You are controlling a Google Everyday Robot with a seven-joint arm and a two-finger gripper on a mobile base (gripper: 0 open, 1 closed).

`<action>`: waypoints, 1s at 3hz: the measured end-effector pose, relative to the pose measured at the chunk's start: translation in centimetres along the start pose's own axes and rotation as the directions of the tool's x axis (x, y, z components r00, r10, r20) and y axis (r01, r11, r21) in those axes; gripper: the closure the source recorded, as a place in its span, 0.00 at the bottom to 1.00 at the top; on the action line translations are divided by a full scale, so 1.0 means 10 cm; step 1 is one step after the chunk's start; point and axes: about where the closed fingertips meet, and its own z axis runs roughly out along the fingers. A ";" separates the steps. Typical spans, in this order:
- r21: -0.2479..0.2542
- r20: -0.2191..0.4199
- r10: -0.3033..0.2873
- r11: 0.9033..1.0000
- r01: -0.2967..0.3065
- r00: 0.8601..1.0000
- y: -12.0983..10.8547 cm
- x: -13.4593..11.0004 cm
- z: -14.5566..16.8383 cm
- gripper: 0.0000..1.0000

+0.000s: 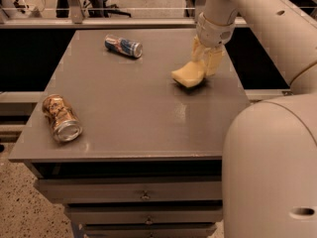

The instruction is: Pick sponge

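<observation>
The pale yellow sponge lies at the far right of the grey table, its far end tilted up between my fingers. My gripper comes down from the white arm at the upper right. Its yellowish padded fingers stand on either side of the sponge's far end and are closed on it. The sponge's near end is at or just above the tabletop, with a thin shadow under it.
A blue and silver can lies on its side at the far middle of the table. A brown can lies on its side near the front left edge. Drawers sit below the tabletop. The robot's white body fills the lower right.
</observation>
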 end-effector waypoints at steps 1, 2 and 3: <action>0.025 0.034 0.065 0.998 -0.065 0.997 -0.05 -0.12 -0.18 1.00; 0.110 0.190 0.133 0.982 -0.155 0.973 -0.07 -0.32 -0.46 1.00; 0.143 0.405 0.156 0.962 -0.231 0.901 -0.02 -0.69 -0.66 1.00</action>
